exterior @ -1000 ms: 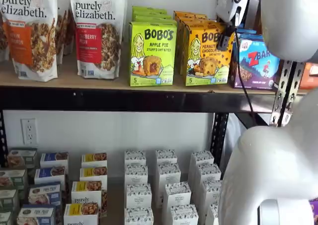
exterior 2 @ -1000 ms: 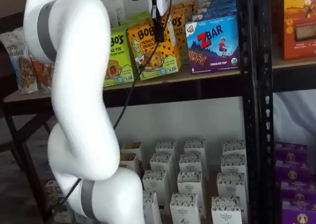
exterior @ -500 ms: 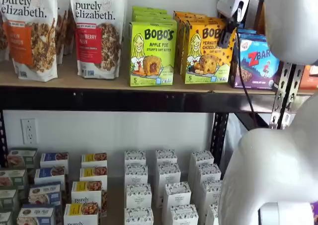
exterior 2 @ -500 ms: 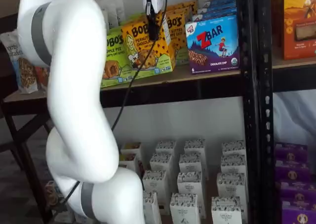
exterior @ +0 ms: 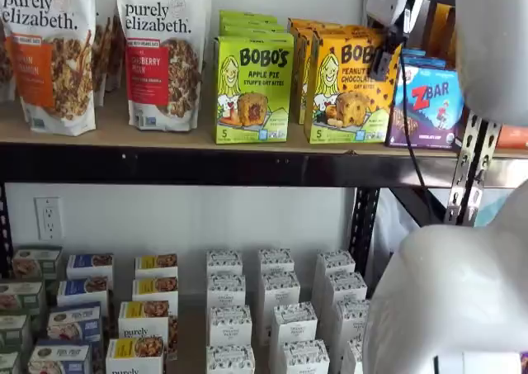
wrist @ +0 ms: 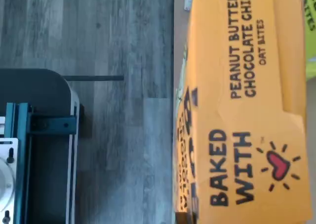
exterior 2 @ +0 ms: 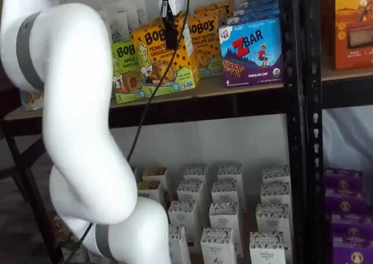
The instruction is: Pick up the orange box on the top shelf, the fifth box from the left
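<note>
The orange box (exterior: 342,85), a yellow-orange Bobo's Peanut Butter Chocolate Chip carton, stands out at the front edge of the top shelf (exterior: 165,163), ahead of the same-kind cartons behind it. In a shelf view it (exterior 2: 157,66) leans slightly and stays above the black rail (exterior 2: 233,104). My gripper (exterior 2: 169,34) comes down from above and its black fingers are closed on the carton's upper part; it also shows in a shelf view (exterior: 384,60). The wrist view's right half is mostly filled by the carton's top face (wrist: 242,110), marked "BAKED WITH".
A lime-green Bobo's Apple Pie carton (exterior: 253,77) stands just left of the held box, a ZBar box (exterior: 429,106) just right. Granola bags (exterior: 161,52) stand further left. Small white cartons (exterior: 272,308) fill the lower level. My white arm (exterior 2: 81,130) stands before the shelves.
The gripper has drawn the orange box forward, out of its row toward the shelf's front edge. In one shelf view both have shifted left. The arm has swung with them.
</note>
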Action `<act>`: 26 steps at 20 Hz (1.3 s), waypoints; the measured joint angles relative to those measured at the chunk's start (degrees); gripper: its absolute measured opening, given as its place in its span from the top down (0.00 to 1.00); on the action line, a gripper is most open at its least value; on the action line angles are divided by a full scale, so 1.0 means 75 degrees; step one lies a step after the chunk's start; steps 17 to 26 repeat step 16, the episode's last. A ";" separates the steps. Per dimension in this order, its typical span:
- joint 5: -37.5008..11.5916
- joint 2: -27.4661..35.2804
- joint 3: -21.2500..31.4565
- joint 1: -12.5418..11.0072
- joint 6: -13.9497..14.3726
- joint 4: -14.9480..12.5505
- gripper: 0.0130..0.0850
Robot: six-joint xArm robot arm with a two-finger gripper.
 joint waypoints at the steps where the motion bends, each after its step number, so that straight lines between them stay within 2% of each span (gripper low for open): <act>1: 0.0020 -0.0092 0.0076 0.0000 0.0005 0.0011 0.72; 16: 0.0115 -0.1208 0.1188 0.0037 0.0038 -0.0020 0.72; 26: 0.0115 -0.1208 0.1188 0.0037 0.0038 -0.0020 0.72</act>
